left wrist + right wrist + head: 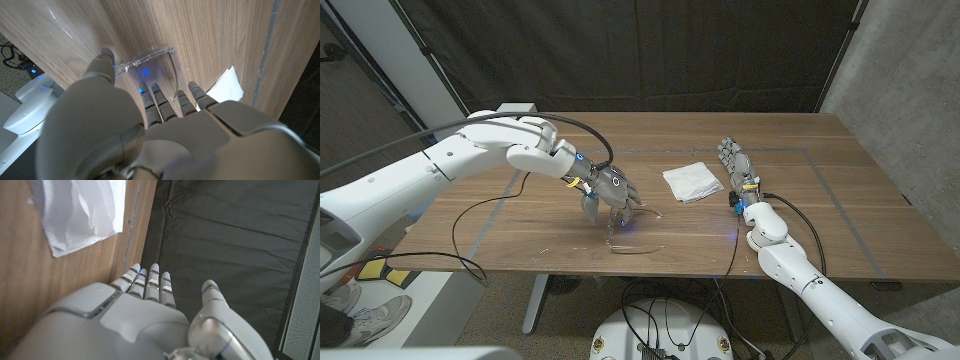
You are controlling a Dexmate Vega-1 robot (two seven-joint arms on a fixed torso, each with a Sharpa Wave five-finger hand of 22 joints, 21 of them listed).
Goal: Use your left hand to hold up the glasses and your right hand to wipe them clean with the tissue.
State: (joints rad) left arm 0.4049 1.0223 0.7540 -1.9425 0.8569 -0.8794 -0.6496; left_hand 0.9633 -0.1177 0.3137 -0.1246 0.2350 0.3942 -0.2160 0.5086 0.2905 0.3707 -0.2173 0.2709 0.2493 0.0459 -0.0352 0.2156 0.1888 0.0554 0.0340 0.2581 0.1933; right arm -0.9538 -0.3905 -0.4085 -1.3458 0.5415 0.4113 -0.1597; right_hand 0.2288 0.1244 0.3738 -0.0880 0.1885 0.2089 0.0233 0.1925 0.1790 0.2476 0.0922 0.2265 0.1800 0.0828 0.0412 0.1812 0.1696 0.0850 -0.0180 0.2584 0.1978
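Note:
The clear glasses [632, 228] lie on the wooden table [520, 235] near its front edge, lit by a blue glow. My left hand [609, 189] hovers right over them, fingers pointing down and spread. In the left wrist view the thumb [104, 61] is beside one side of the glasses [152, 54] and the fingers [172, 97] are on the other side, with nothing gripped. The white tissue [692, 181] lies flat at mid-table; the tissue [226, 86] [82, 210] also shows in both wrist views. My right hand [738, 170] stands just right of the tissue, fingers straight and empty.
Grey tape lines [840, 215] mark a rectangle on the table. A black cable [470, 262] loops across the front left of the table. A dark curtain [650, 50] hangs behind the far edge.

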